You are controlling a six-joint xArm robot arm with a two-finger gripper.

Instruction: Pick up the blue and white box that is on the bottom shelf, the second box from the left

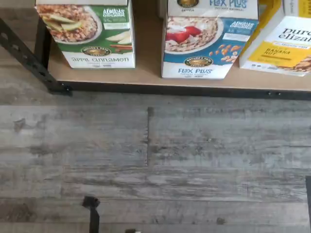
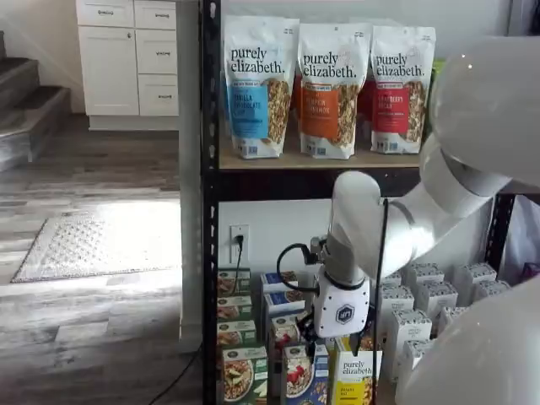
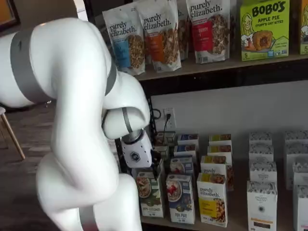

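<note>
Shelf view: gripper [image 3: 156, 167] hangs above the front row's left end, fingers spread apart, gripping nothing. The blue and white box [image 3: 181, 198] stands upright, long axis vertical, printed face outward, at the front edge of the bottom shelf [image 1: 146, 73], between the green carton [image 3: 149, 193] and the yellow carton [image 3: 212, 199]. More cartons queue behind. Grey wood-plank floor [image 1: 155, 160] below; granola bags [image 2: 325, 89] one tier up.

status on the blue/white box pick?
Done: the arm has the gripper down at the bottom shelf, in front of the box rows. In hand: nothing; the blue and white box stands in its row, ungrasped. Fingers open. Left: close on the box, grip, lift out.
</note>
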